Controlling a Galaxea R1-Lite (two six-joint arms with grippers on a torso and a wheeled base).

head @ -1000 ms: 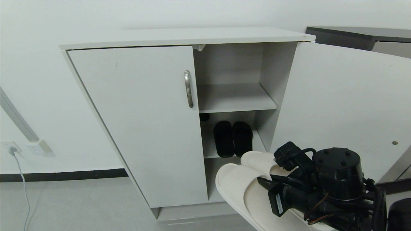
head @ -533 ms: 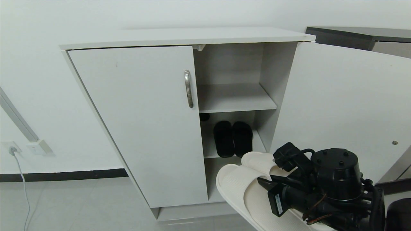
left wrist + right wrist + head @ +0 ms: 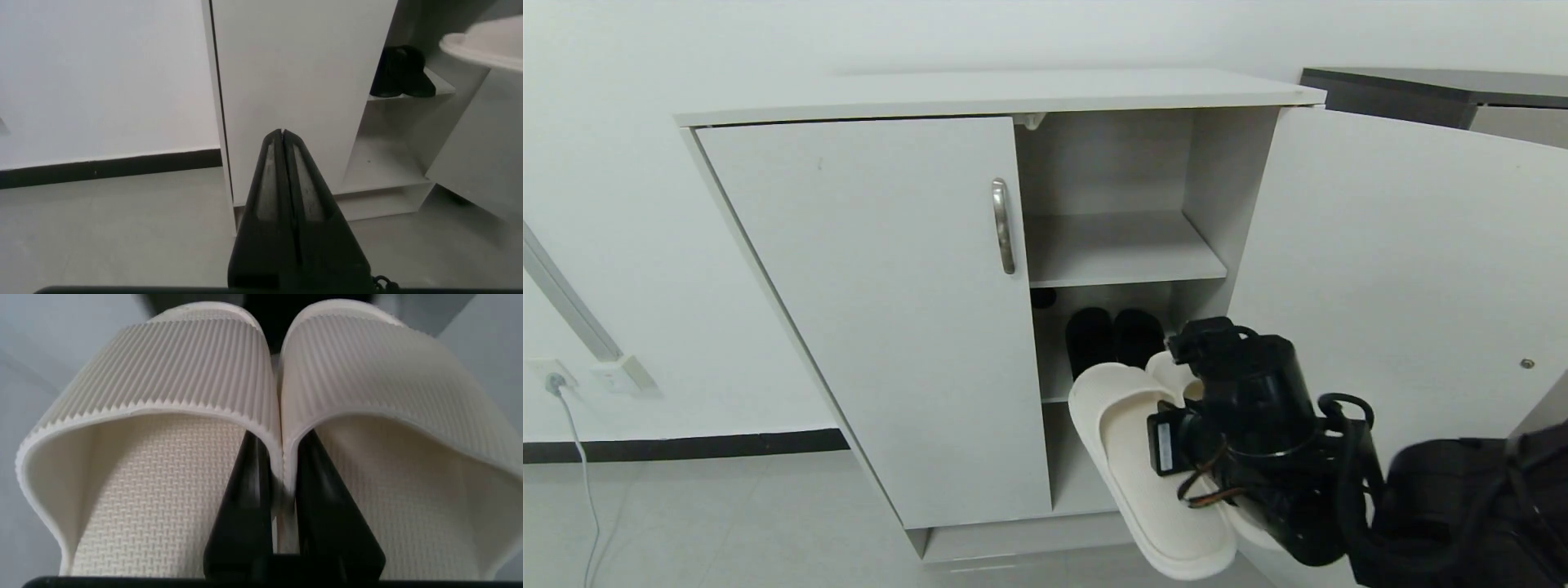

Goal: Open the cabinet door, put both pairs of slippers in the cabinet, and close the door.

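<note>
Both white slippers (image 3: 163,482) are clamped in the right claw (image 3: 278,445). Its fingers (image 3: 245,498) are nipped narrow on the pair's touching inner edges, toes pointing away from the wrist. The pair hangs in the air, tilted toes-up, in front of the open right half of the cabinet (image 3: 866,310), toes near the middle shelf (image 3: 1054,384) where the black slippers (image 3: 1112,335) already sit. The right door (image 3: 1388,269) is swung wide and the left door (image 3: 890,327) is closed. The left claw (image 3: 282,143) is pressed closed on nothing, low and well apart, facing the cabinet front. IMO for the insert: level the pair first, go straight in between the left door edge and the open door, and pick the top shelf (image 3: 1119,245) or bottom bay (image 3: 1086,482) since the black pair takes up the middle. Let go only once the soles are seated, else they'll tip out. Hard to see: the toe-to-shelf gap can't be judged from the head view, the wrist covers the far slipper and claw tips there, the slippers mask part of the bottom bay, and whatever is behind the left door is hidden.
</note>
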